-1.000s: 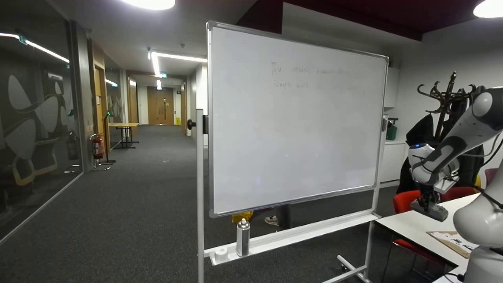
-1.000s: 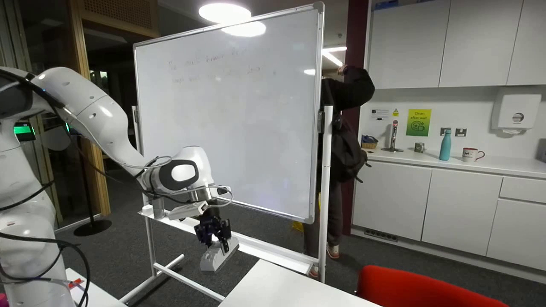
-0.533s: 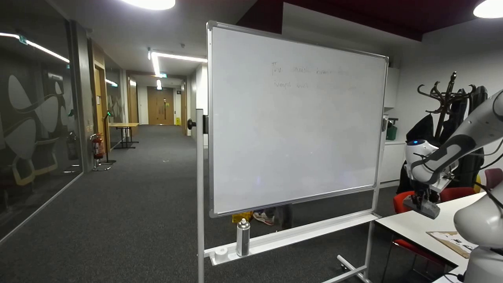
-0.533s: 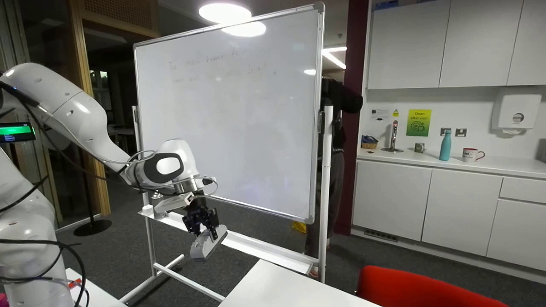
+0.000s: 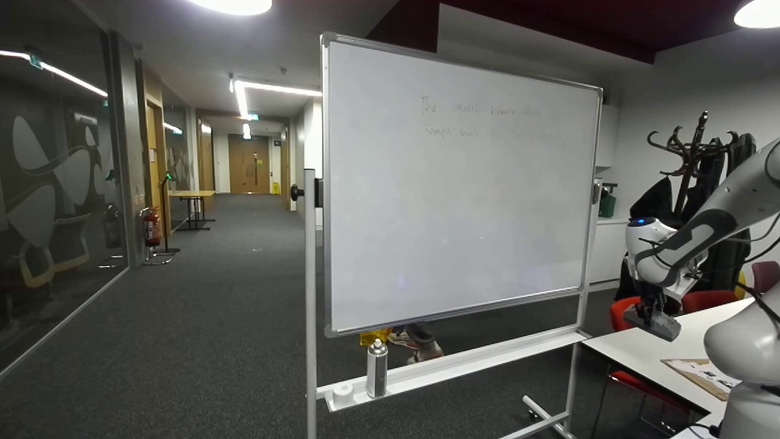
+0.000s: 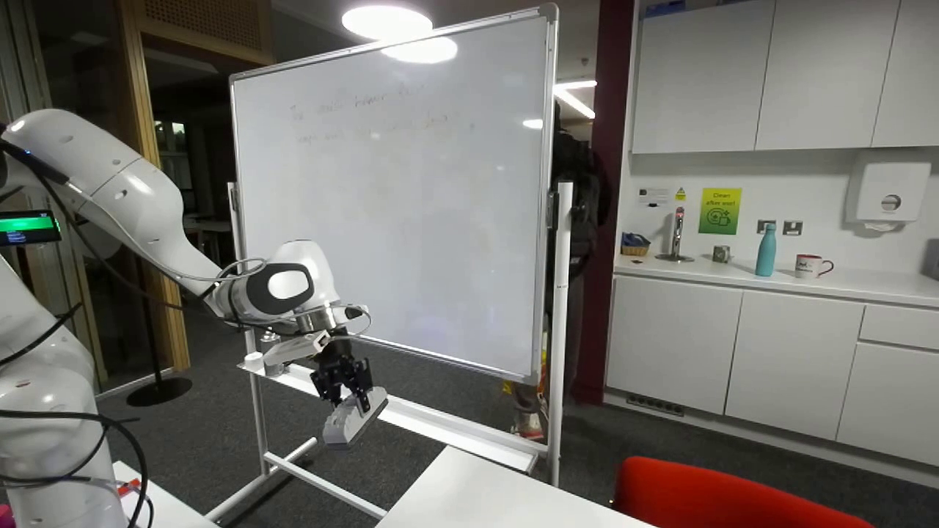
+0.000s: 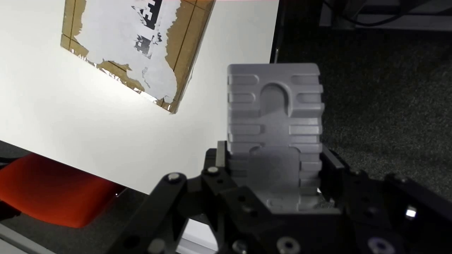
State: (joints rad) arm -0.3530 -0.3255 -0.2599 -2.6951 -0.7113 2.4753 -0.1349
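Grey ridged block (image 7: 274, 121) — pinched by the pincer (image 7: 276, 155) — has shifted slightly up in one exterior view.

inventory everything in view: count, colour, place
Eraser-like block: 1, grey, in gripper
Whiteboard: 1, white, mid-scene
Handwriting: 2 lines, faint dark, upper whiteboard
Ledge: 1, white, below whiteboard
Spray can: 1, silver, ledge
Roll-like item: 1, white, ledge
Table: 1+, white, near whiteboard
Cardboard: 1, brown and white, table
Chairs: 2+, red, beside table
Coat stand: 1, dark brown, beyond table
Counter: 1, white, wall
Bottle: 1, teal, counter
Mugs: 2, white-red and dark, counter
Basket: 1, brown, counter
Poster: 1, green, wall
Cupboards: several, white, above/below counter
Fire extinguisher: 1, red, corridor
Person: 1, dark clothes, behind whiteboard
Arm: 1, white, beside table
Gripper: 1, black, shut on block
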